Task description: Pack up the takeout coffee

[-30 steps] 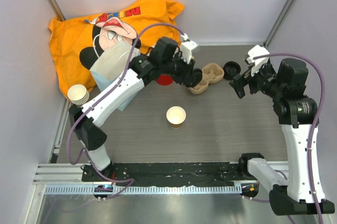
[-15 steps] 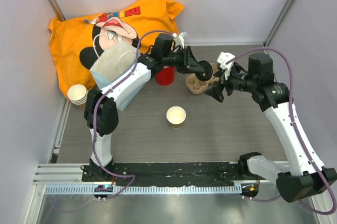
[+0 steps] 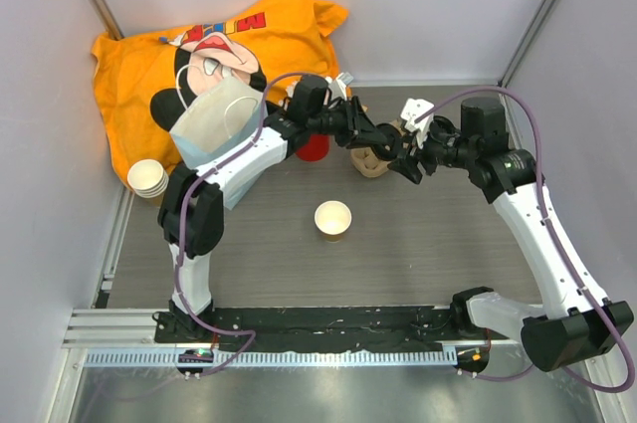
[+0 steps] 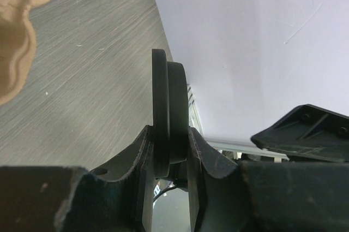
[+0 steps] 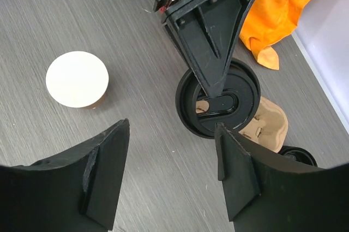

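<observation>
1. Nearest the arm bases, the takeout coffee's brown cup (image 3: 332, 216) stands upright mid-bench (image 3: 448, 244), open-topped and touched by nothing. It has not shifted in the last second.
2. Beyond it and to the right, the left fingers (image 4: 200, 150) pinch a black lid (image 5: 245, 95) by its rim, holding it in the air just beside the pulp carrier (image 5: 271, 125).
3. The right fingers (image 5: 103, 172) are spread and face that lid, which sits off to one side of the middle of the gap between them; no contact shows. A second ago this arm hung well off to the right. It has since swung in to meet the left arm, and its fingers have begun to narrow.
4. This looks like a lid handover, probably so the cup can be capped. Capping and packing both remain to be done.
5. Farther back, a second lid (image 5: 299, 155) lies flat by the carrier, and a red cup (image 3: 314, 149) stands behind the left arm. At the far left, a paper bag (image 3: 211, 122) rests on orange cloth (image 3: 139, 75).
</observation>
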